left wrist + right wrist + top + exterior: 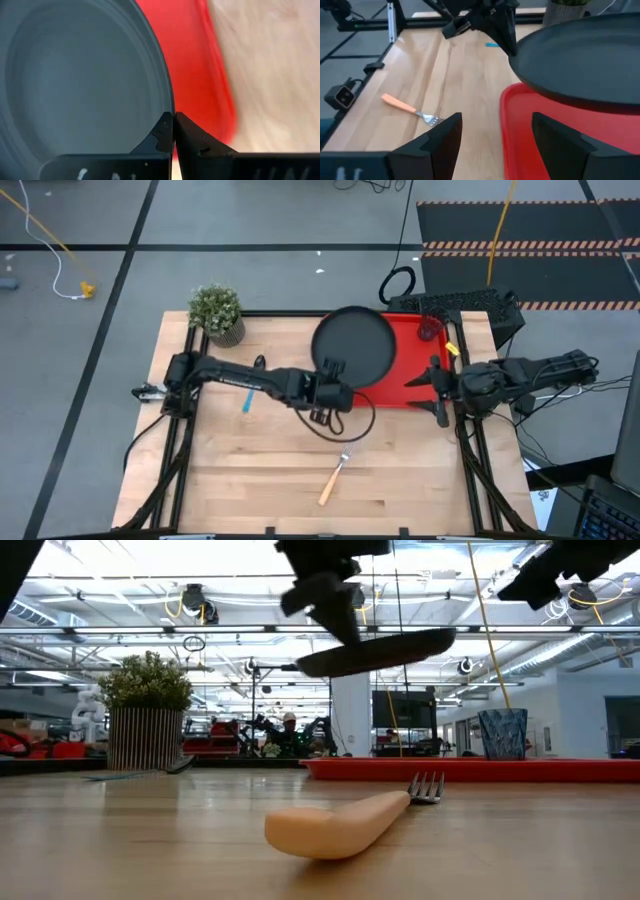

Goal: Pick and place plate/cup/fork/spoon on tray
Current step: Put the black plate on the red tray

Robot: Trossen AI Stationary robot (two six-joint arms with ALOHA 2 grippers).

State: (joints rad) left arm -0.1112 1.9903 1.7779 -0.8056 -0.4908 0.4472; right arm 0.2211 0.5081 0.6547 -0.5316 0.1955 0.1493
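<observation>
The black plate (353, 343) hangs in the air over the far left corner of the red tray (410, 372), and my left gripper (331, 370) is shut on its near rim. In the low view the plate (375, 650) is well above the table, slightly tilted. My right gripper (433, 390) is open and empty over the tray's right part. The small dark cup (430, 330) stands on the tray's far right. The fork (335, 478) lies on the table near the front. The spoon's blue handle (247, 402) shows beside my left arm, on the table. My left gripper pinches the plate's rim (166, 102) between its two fingers, at the edge nearest the table's front. The fingers come from the near side, slanting steeply down. The plate is lifted clear of table and tray, nearly level, reaching out beyond the fingertips.
A potted green plant (217, 310) stands at the table's far left corner. A dark cable loop (352, 420) hangs under my left wrist. Bare wood lies between the fork and the tray (520, 145).
</observation>
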